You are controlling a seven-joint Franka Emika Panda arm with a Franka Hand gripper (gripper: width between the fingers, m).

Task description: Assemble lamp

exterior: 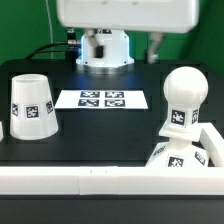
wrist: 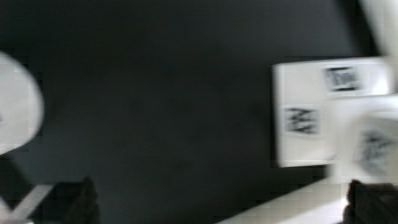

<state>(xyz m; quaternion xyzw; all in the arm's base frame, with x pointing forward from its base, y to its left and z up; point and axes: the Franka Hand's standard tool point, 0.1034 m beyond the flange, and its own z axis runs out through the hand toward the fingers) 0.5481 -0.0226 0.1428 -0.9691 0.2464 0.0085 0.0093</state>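
In the exterior view the white cone shade [exterior: 32, 105] stands on the black table at the left, tag facing out. The ball-shaped bulb [exterior: 184, 98] stands upright at the right. Just below it lies the white tagged base [exterior: 176, 155], against the white rail. The arm's white body [exterior: 125, 12] shows at the top, and its fingers hang below it. In the wrist view my gripper [wrist: 219, 205] is open and empty, with its dark fingertips [wrist: 63, 205] far apart. It is high above the table. The tagged base [wrist: 320, 120] lies off to one side of the jaws, not between them.
The marker board [exterior: 101, 99] lies flat at the table's middle back. A white rail [exterior: 100, 181] runs along the front edge and turns up the right side. The robot's pedestal [exterior: 105, 48] stands behind the marker board. A blurred white round shape [wrist: 9, 100] shows at the wrist view's edge.
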